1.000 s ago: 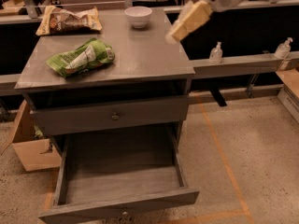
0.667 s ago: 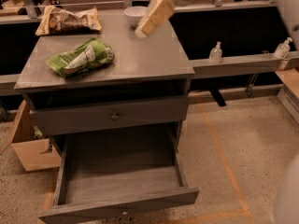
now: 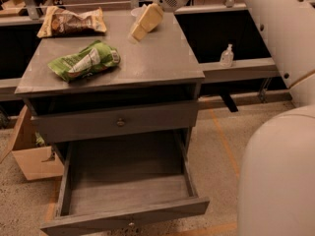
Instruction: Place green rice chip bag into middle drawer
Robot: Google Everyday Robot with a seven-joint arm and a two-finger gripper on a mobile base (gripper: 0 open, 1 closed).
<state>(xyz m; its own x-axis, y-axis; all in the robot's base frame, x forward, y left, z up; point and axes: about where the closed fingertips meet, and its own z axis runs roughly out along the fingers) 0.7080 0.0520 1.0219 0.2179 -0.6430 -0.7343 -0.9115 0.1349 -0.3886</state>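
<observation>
**Gripper swings in over the tabletop — bag not yet touched**

In the last second the gripper (image 3: 140, 29) has crossed from beyond the cabinet's right edge to hang above the back of the tabletop (image 3: 162, 58), angled down toward the left (open or closed, I cannot tell). The green rice chip bag (image 3: 84, 60) lies on the tabletop's left side where it lay before, apart from the gripper. The middle drawer (image 3: 125, 191) stands pulled out below — so I'd call this the approach to the pick, with the placing all left to do.
</observation>
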